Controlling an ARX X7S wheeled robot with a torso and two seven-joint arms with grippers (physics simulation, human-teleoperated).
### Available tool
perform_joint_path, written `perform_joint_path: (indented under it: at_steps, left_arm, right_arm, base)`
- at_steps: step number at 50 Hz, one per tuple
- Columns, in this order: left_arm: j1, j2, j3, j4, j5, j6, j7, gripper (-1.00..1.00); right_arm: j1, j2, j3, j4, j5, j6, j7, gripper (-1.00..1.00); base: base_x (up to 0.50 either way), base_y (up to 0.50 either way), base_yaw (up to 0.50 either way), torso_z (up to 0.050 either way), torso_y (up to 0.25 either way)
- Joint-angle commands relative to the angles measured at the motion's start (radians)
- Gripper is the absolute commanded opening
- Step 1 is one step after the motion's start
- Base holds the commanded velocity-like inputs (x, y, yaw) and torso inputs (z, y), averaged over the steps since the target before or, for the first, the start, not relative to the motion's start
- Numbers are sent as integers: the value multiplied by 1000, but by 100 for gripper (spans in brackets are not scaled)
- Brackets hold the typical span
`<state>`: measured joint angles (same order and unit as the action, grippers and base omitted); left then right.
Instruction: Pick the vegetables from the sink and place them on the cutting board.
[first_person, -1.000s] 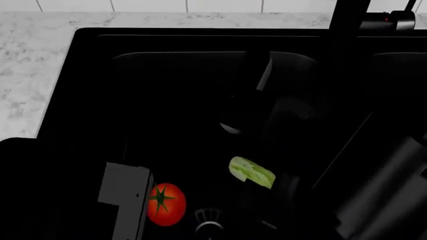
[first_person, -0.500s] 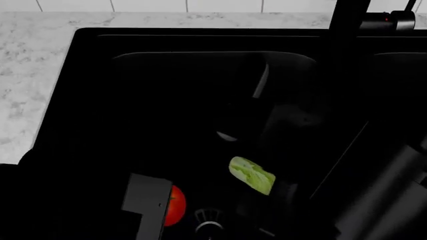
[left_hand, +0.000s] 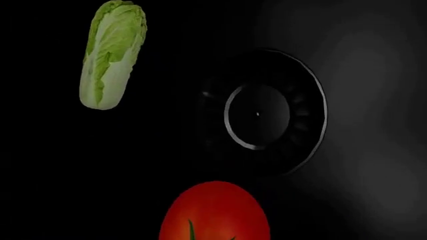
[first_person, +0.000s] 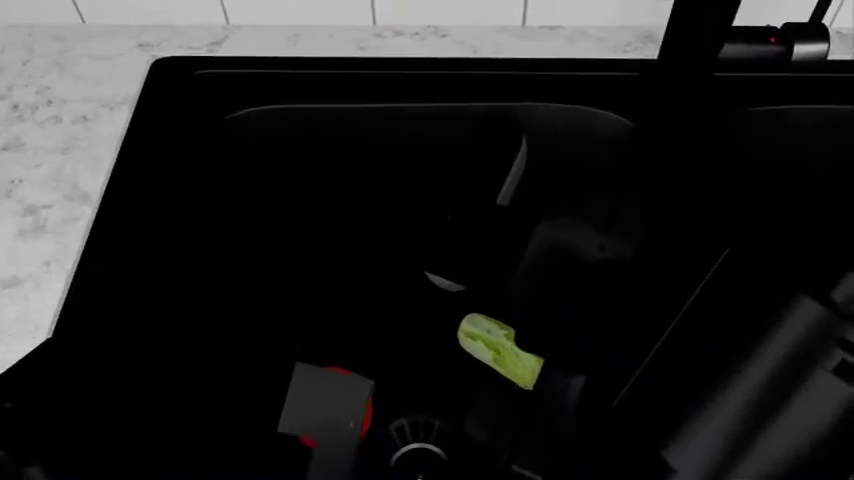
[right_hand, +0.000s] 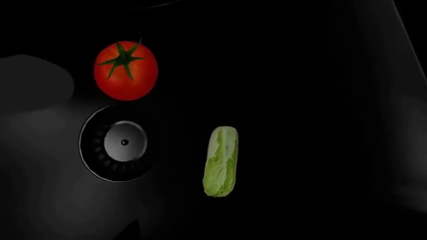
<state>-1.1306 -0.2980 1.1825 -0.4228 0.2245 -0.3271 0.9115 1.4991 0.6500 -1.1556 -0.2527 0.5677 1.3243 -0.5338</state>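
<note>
The red tomato (left_hand: 215, 212) lies on the floor of the black sink (first_person: 174, 90), beside the silver drain grate (left_hand: 267, 112). In the head view my left arm's grey wrist panel (first_person: 327, 410) covers most of the tomato (first_person: 352, 379). The pale green napa cabbage (first_person: 499, 350) lies to its right, and the right wrist view shows it (right_hand: 221, 161) past the drain from the tomato (right_hand: 126, 70). Neither wrist view shows its fingers. My right arm (first_person: 774, 400) reaches in from the lower right, and its black end blends into the basin. The cutting board is out of view.
The tall black faucet (first_person: 694, 60) rises at the back right, between the two basins. A speckled grey counter (first_person: 67, 150) runs along the left and back of the sink, under a white tiled wall. A divider separates off the right basin (first_person: 801, 200).
My left arm has moved right across the basin, and its grey panel now covers most of the tomato. The pale glints on the right arm drifted slightly down and left. The cabbage has not moved.
</note>
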Motion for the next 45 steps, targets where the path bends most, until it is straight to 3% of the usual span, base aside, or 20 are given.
perform_joint_path:
  at_steps: [1, 16, 24, 25, 32, 38, 42, 45]
  left_arm:
    - [12, 41, 0, -71, 20, 22, 19, 100]
    - [19, 65, 26, -133, 27, 6, 27, 100]
    - [20, 79, 51, -218, 57, 103, -42, 100]
    - [19, 79, 56, -236, 68, 140, -72, -100]
    - [15, 77, 69, -283, 86, 227, -132, -100]
    - [22, 57, 46, -245, 72, 210, -144, -100]
    - [30, 6, -21, -133, 52, 229, -228, -100]
    - [30, -38, -49, -31, 34, 179, -203, -100]
  right_arm:
    - [1, -20, 22, 9, -15, -4, -21, 100]
    - [-3, -19, 18, 2, -10, 1, -15, 100]
    - [-13, -22, 14, 10, -11, -12, -12, 100]
    - [-14, -22, 13, 13, -11, -16, -13, 100]
    - [-16, -25, 14, 14, -9, -15, -9, 100]
    - [-11, -25, 9, 18, -11, -20, -11, 100]
    - [-4, -24, 11, 16, -10, -17, -11, 100]
    - [6, -27, 4, 29, -17, -23, -14, 100]
  base:
    - [0, 0, 0, 0, 0]
    - [1, 1, 2, 0, -2]
    - [0, 1, 2, 0, -3]
    - [0, 3, 0, 0, -10]
    - [6, 0, 0, 0, -6]
    - [7, 1, 0, 0, -10]
    - [0, 4, 3, 0, -5]
    - [0, 5, 9, 0, 0]
